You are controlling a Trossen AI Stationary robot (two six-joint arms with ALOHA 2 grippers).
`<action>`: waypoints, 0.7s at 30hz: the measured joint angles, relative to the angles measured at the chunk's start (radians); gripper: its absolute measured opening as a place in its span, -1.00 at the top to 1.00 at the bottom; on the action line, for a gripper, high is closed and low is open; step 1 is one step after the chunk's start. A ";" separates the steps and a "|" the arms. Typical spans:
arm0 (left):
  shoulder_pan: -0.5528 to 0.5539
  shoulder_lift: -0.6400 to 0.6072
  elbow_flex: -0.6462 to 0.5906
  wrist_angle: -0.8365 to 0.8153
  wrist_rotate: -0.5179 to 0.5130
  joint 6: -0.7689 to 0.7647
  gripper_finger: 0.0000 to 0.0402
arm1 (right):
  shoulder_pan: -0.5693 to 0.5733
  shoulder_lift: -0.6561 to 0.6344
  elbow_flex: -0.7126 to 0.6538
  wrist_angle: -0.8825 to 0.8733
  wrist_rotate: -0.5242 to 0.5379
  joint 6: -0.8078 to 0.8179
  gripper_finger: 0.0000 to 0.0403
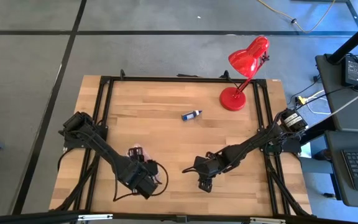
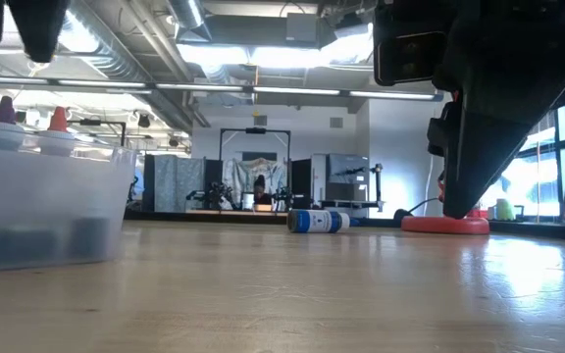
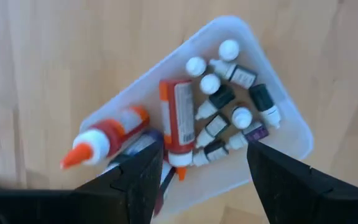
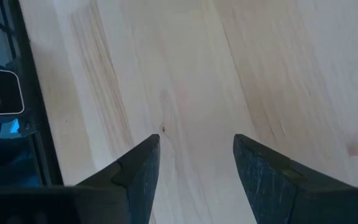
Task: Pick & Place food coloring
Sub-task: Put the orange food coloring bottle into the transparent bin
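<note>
Clearest in the left wrist view: bottles [image 3: 219,118] lying jumbled in a clear tray [image 3: 294,134], about ten by count, two large red ones with orange tips and some eight tiny ones with white caps. Directly below the left gripper [image 3: 205,177], fingers spread wide, empty. From overhead, tray nearly hidden under that gripper [image 1: 143,177] at the counter's [image 1: 166,137] front left. One more bottle [image 1: 191,114], blue, on its side mid-counter, well apart from both grippers. Right gripper [image 4: 196,168] open, empty, over bare wood. One red lamp [image 1: 244,68] at the far right.
</note>
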 joint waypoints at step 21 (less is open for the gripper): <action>0.000 0.000 0.000 0.058 -0.107 0.048 0.07 | 0.000 0.000 0.000 -0.001 0.038 -0.019 -0.02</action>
